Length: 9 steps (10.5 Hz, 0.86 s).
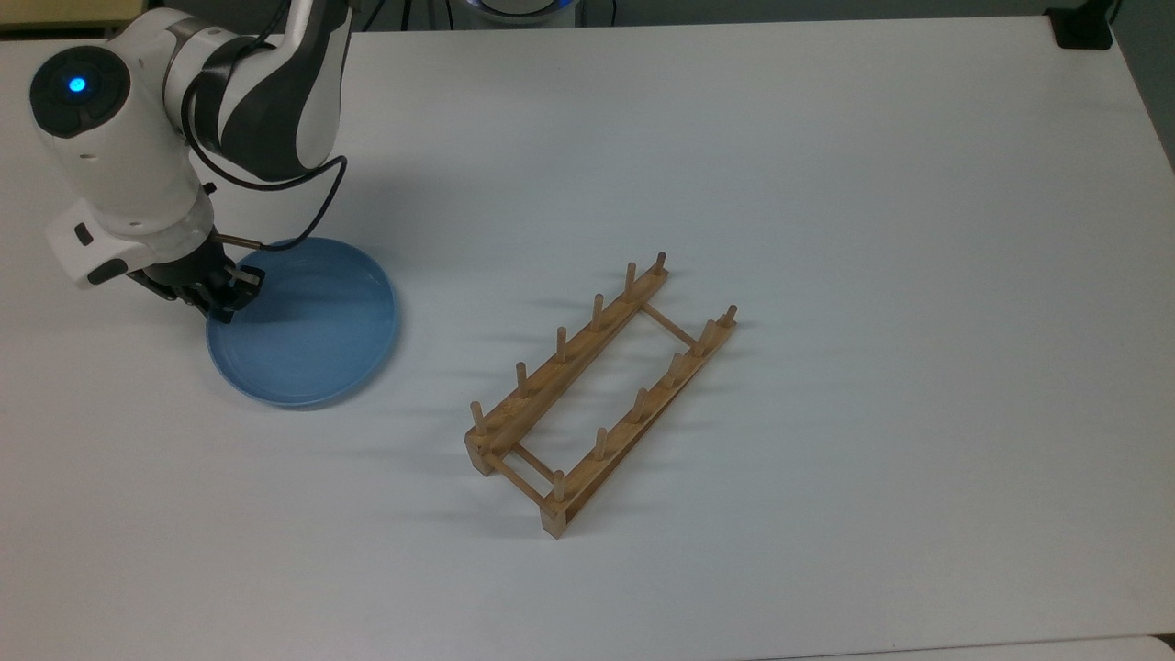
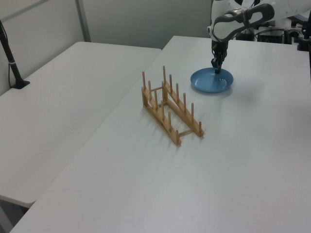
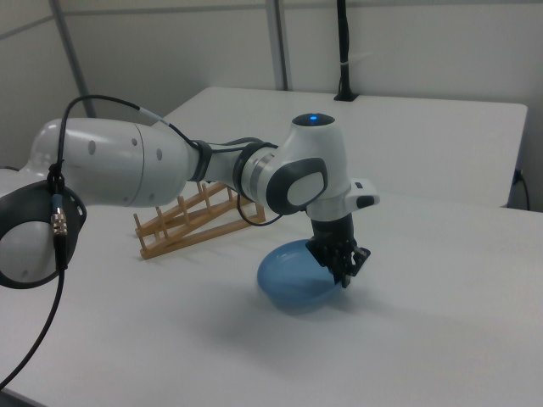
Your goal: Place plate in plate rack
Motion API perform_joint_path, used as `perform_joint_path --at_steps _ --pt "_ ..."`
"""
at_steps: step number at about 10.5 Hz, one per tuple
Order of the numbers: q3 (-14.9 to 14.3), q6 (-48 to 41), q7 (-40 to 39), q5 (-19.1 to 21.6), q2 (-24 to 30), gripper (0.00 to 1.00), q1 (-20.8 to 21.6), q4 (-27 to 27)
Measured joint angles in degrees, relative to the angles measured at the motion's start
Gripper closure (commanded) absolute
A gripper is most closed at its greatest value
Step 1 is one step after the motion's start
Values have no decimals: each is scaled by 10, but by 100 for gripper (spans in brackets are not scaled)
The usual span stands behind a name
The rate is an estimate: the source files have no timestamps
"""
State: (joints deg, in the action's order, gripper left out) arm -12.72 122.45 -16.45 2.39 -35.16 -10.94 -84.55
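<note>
In the left part of the top view, the black two-finger gripper (image 1: 223,292) of the white robot arm (image 1: 119,184) pinches the rim of the round light-blue plastic plate (image 1: 303,321), its fingers closed onto the edge. In the right view the plate (image 3: 294,275) still lies flat on the white table (image 1: 826,184); holding it by the rim probably lets it be stood upright between pegs. The light wooden plate rack (image 1: 601,390) of two pegged rails stands empty near the centre of the top view, well apart from the plate, its slots free. No brand, label or writing can be read anywhere.
</note>
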Motion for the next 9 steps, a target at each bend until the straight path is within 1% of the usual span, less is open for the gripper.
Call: perform_joint_path --at_steps 3,5,7,9 --pt "0 -4 0 3 8 100 1 1" --pt "0 -7 -2 23 23 100 3 3" --pt "0 -7 -8 49 53 100 7 5" --pt "0 -7 -11 66 86 100 14 6"
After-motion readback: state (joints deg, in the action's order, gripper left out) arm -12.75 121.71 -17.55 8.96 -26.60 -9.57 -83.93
